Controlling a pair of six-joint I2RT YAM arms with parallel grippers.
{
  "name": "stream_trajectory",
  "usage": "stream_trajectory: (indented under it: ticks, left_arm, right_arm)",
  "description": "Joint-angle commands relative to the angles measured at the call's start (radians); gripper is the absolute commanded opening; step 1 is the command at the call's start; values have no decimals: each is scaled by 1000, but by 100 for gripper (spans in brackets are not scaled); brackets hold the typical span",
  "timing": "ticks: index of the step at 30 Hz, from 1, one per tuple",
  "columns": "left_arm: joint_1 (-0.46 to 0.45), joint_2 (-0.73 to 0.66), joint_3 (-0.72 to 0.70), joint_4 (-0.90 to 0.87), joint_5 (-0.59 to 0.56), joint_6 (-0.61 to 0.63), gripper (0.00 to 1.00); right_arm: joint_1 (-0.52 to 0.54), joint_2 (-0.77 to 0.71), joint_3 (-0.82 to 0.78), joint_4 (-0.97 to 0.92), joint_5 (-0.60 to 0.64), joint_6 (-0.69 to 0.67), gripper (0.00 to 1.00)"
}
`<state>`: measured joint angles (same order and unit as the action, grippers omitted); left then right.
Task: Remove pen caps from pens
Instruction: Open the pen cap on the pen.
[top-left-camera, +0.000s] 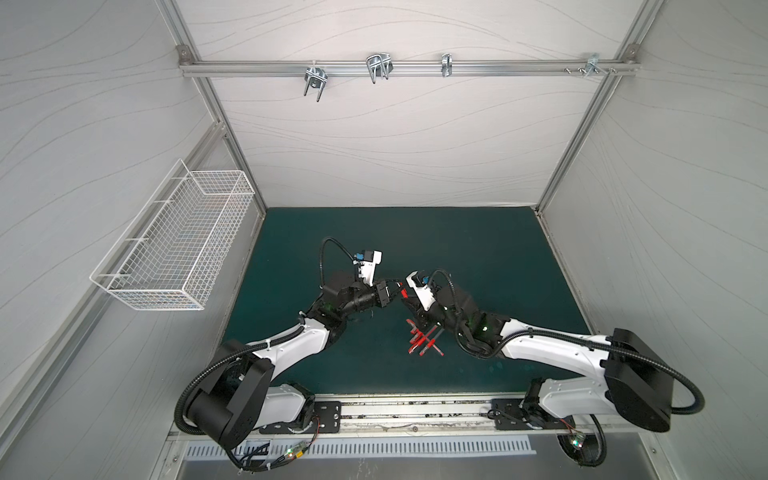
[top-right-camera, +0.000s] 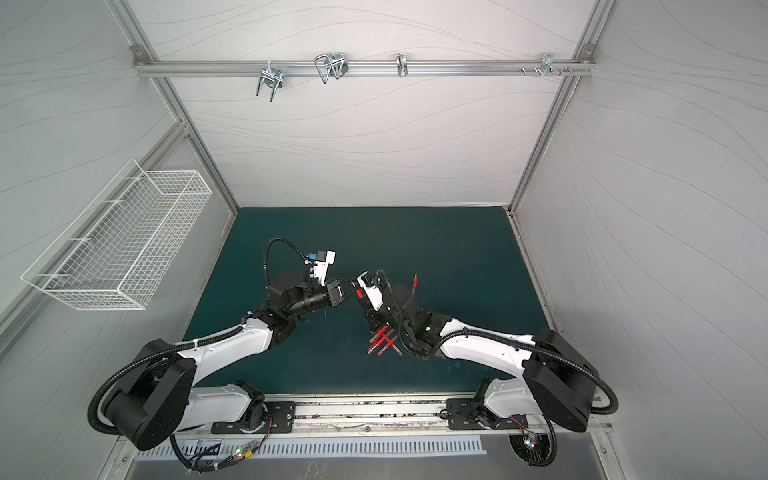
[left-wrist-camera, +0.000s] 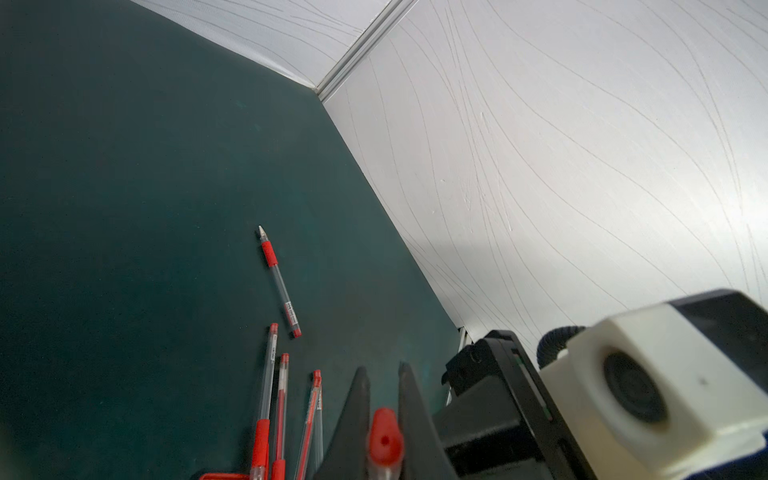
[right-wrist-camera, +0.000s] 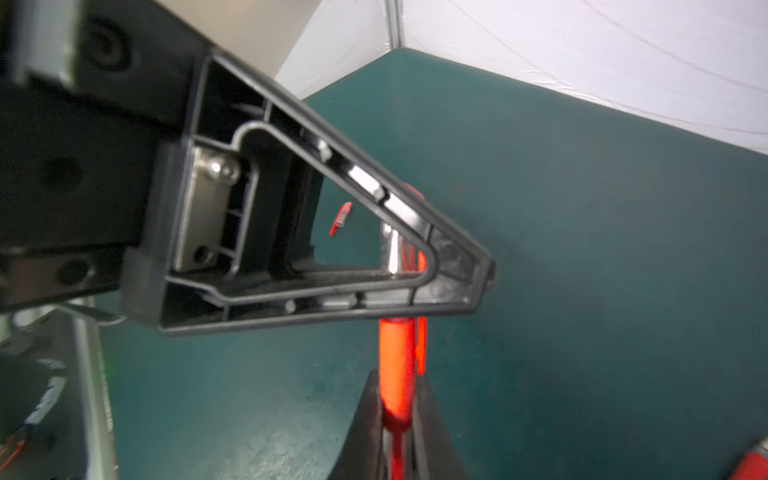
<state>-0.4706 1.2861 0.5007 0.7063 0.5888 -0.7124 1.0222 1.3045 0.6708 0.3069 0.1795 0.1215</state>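
Above the middle of the green mat (top-left-camera: 457, 249), both arms meet on one pen. My left gripper (top-left-camera: 395, 289) (left-wrist-camera: 382, 368) is shut on its red pen cap (left-wrist-camera: 385, 436), whose round end shows between the jaws. My right gripper (top-left-camera: 406, 302) (right-wrist-camera: 398, 378) is shut on the clear barrel just below that cap (right-wrist-camera: 397, 353). The cap runs up behind the left gripper's finger (right-wrist-camera: 449, 257). Several other pens (top-left-camera: 422, 343) (left-wrist-camera: 282, 399) lie crossed in a pile under my right wrist. One uncapped pen (left-wrist-camera: 278, 280) (top-right-camera: 414, 281) lies alone farther back. A loose red cap (right-wrist-camera: 340, 219) lies on the mat.
A white wire basket (top-left-camera: 174, 245) hangs on the left wall. Metal hooks (top-left-camera: 378, 68) hang from a rail high on the back wall. White walls close the mat on three sides, and the arm bases sit along the front rail (top-left-camera: 415, 411).
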Motion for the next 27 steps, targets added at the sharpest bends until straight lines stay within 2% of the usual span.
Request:
stream_trajectory:
  ticks: [1,7,9,13,16,18,19,21,23,27]
  left_arm:
    - [49,-6,6,67,-101,-7,0]
    - [55,-10,1,73,-97,-10,0]
    - [56,-14,2,73,-96,-11,0]
    - [59,-20,-3,76,-96,-13,0]
    - [61,-15,-2,80,-95,-15,0]
    - [62,-10,-2,85,-94,-19,0]
    - [63,-7,-4,89,-93,-21,0]
    - [66,-4,-4,91,-92,-24,0]
    - [69,-8,-5,91,-95,-25,0]
    - [75,-14,-10,92,-97,-28,0]
  right_arm:
    - [-19,-37,-14,-103,44,-10,0]
    - [-196,4,-22,-39,-473,94,0]
    - [-246,32,-27,-4,-604,125,0]
    - [-332,97,-44,111,-810,215,0]
    - [-361,125,-55,167,-860,249,0]
    - [-349,131,-53,159,-820,230,0]
    - [-330,123,-52,134,-755,210,0]
    - [-286,91,-43,63,-591,154,0]
    - [-215,53,-41,-2,-368,104,0]
    - [-66,24,-42,-38,23,59,0]
